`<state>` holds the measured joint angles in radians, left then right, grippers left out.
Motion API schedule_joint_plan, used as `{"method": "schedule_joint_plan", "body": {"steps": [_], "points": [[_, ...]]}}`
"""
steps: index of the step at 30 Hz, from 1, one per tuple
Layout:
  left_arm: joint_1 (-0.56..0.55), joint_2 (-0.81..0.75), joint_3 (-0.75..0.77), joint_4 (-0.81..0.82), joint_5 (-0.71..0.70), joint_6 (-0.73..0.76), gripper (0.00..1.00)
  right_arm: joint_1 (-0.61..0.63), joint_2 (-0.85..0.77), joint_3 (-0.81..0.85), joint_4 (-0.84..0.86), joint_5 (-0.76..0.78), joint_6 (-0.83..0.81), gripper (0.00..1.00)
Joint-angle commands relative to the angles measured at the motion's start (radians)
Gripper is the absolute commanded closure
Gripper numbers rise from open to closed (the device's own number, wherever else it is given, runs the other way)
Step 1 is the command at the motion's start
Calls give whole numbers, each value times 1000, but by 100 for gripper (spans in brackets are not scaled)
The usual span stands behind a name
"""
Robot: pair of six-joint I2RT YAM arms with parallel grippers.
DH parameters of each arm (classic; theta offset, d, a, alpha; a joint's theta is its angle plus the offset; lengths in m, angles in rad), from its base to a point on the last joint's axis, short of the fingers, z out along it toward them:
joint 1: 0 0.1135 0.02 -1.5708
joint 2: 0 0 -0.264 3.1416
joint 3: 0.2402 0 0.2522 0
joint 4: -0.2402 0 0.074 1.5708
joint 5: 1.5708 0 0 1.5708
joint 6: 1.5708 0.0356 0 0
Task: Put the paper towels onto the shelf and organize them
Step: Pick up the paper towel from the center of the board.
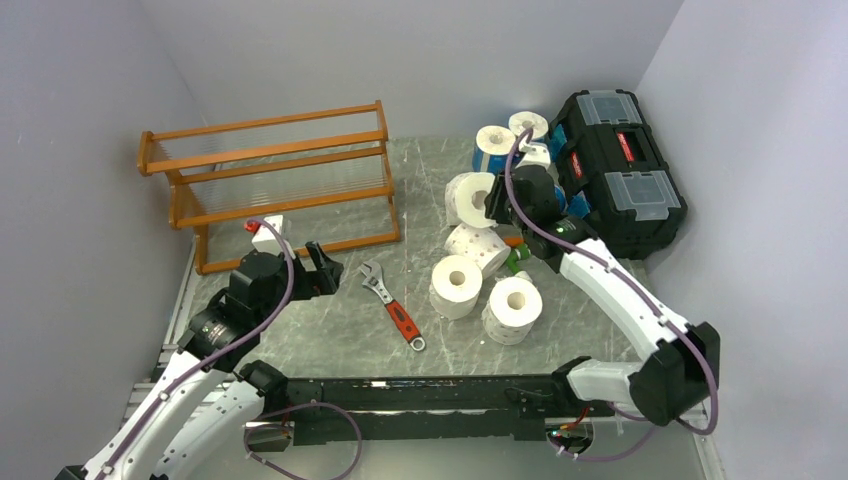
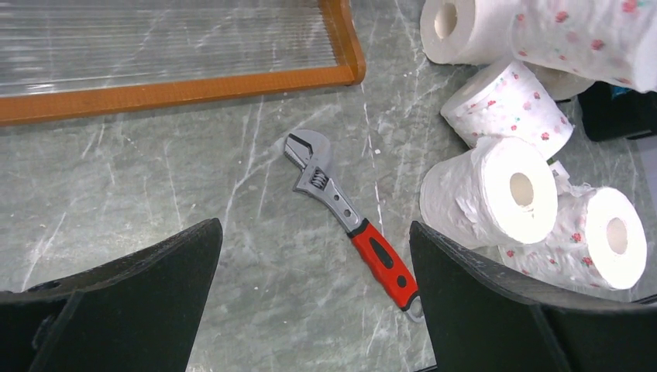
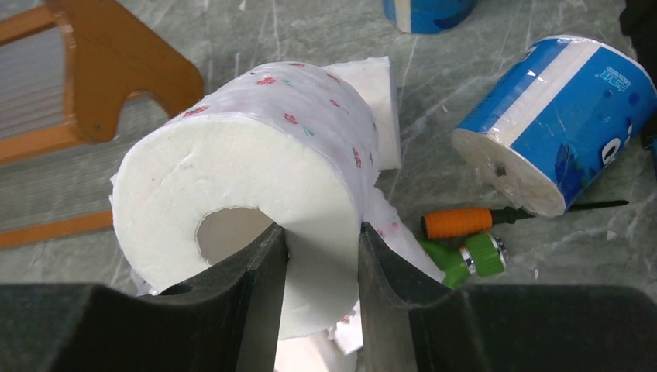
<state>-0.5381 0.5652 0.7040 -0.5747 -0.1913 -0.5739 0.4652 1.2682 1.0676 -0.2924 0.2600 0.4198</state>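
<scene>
Between pale walls (image 1: 90, 120), on the marbled grey table (image 1: 320, 335), a printed roll (image 3: 294, 116) was pinched right of centre by the right gripper (image 3: 321, 240), perhaps lifted; the left gripper (image 2: 314, 226) was spread wide; the shelf (image 1: 270, 165) was seen upper left.

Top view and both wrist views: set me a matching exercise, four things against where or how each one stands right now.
1 shelf
2 wrench
3 right gripper
4 left gripper

a wide open, empty
b clamped on the wall of the printed roll
c far left of the table
d lying flat, red handle

Pairs: 1-c; 2-d; 3-b; 4-a.
</scene>
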Motion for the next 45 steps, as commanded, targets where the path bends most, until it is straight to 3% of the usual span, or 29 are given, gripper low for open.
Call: {"method": "schedule_joint_plan", "body": {"steps": [1, 9, 19, 34, 45], "points": [[-2, -2, 55, -25, -48, -16, 2, 39, -95, 82, -50, 3, -12, 64], [-3, -2, 72, -79, -132, -40, 3, 188, -142, 194, -246, -2, -46, 64], [-2, -23, 77, -101, -160, -54, 3, 471, -60, 305, -422, -23, -79, 64], [-3, -52, 69, -138, -180, -87, 3, 638, 162, 361, -446, -101, -134, 63], [-2, -92, 71, -268, -356, -235, 1, 719, 310, 381, -370, -215, -126, 63]]}}
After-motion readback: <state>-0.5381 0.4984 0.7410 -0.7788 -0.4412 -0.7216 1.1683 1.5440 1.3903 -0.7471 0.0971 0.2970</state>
